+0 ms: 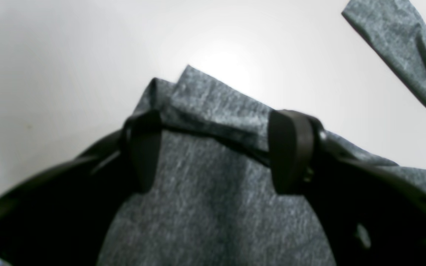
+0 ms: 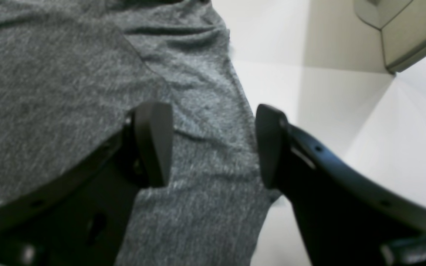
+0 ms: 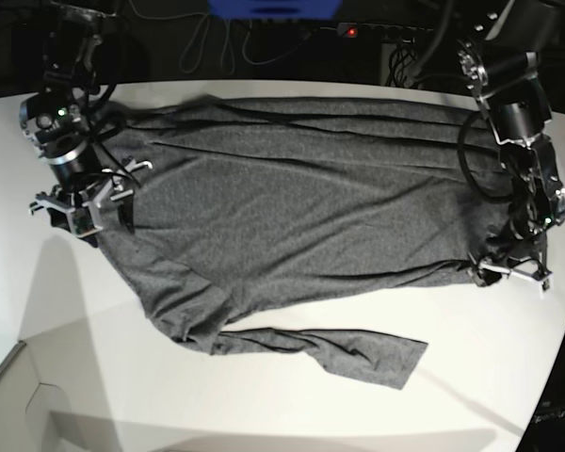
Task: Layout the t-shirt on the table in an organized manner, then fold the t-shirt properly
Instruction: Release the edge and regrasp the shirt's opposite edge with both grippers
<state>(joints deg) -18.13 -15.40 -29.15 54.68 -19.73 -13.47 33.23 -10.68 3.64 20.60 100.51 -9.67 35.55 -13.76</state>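
The dark grey t-shirt (image 3: 311,207) lies spread across the white table (image 3: 264,405), with one long sleeve (image 3: 339,353) trailing toward the front. My left gripper (image 3: 513,273) sits at the shirt's right front corner. In the left wrist view its fingers (image 1: 290,151) stand wide apart, and the left gripper (image 1: 216,147) is open astride a raised fold of the t-shirt (image 1: 213,207). My right gripper (image 3: 85,212) is at the shirt's left edge. Seen from the right wrist, the right gripper (image 2: 211,144) is open over the edge of the t-shirt (image 2: 50,74), beside bare table (image 2: 309,92).
Cables and dark equipment (image 3: 264,19) line the back of the table. The table's edge curves past the left arm (image 3: 556,377). At the front left the tabletop steps down to a lower pale panel (image 3: 9,395). In the left wrist view the sleeve (image 1: 401,44) crosses the upper right.
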